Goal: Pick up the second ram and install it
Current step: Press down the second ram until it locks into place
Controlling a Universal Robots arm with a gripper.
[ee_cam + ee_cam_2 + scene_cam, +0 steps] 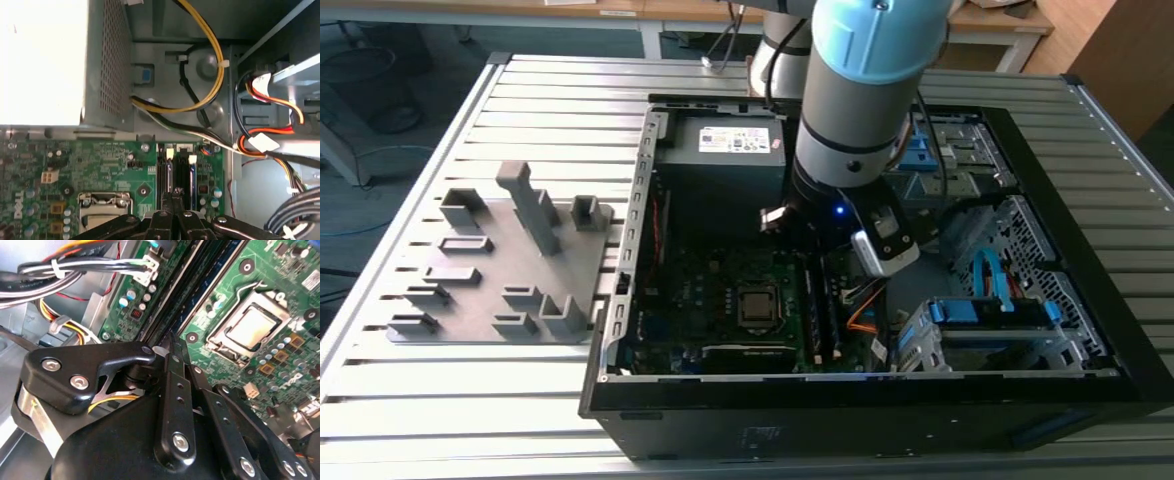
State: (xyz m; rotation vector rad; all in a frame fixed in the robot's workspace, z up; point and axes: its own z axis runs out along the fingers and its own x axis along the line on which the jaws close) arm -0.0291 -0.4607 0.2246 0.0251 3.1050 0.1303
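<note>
My gripper (834,250) is down inside the open computer case (620,300), above the memory slots on the green motherboard (707,290). In both wrist views its fingers are pressed together with nothing seen between them, and the tips (175,192) (172,340) hover right at the slots. Two dark memory sticks stand side by side in the slots (822,305). The ram (185,175) lies just beside my fingertips, next to the other stick (167,175). Whether the tips touch it I cannot tell.
The processor socket (105,210) is beside the slots. The power-supply box (720,150) stands at the case's far end, and cable bundles (260,140) and blue drive bays (987,310) crowd the exterior view's right. A grey holder block tray (507,260) sits on the table at the left.
</note>
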